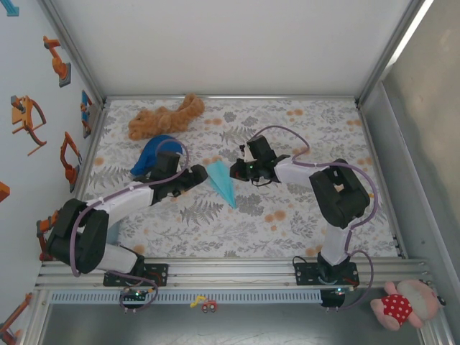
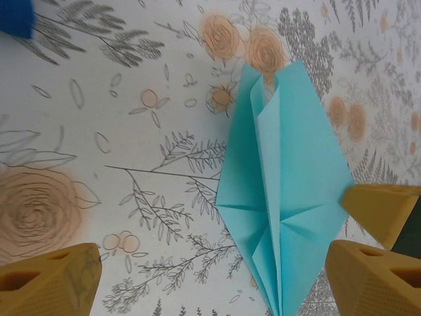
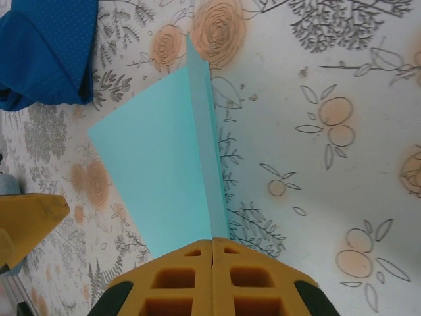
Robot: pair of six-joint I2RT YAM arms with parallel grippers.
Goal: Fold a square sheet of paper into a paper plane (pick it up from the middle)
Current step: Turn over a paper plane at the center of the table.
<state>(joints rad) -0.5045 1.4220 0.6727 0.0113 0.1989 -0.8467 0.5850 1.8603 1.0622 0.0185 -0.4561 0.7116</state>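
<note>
The paper plane (image 1: 221, 181) lies mid-tabletop (image 1: 302, 215), nose toward 5 o'clock. The right gripper (image 1: 241, 169), at its 2 o'clock, is pinched shut at the outer wing edge, seemingly to anchor it. The left gripper (image 1: 195, 177), at 9 o'clock, gapes wide astride the plane, gripping nothing.

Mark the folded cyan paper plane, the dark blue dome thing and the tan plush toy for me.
light cyan-blue paper plane (image 1: 222, 184): top external view, middle of its body.
dark blue dome-shaped object (image 1: 149, 153): top external view, its exposed top.
tan plush toy (image 1: 164, 118): top external view, its torso.
</note>
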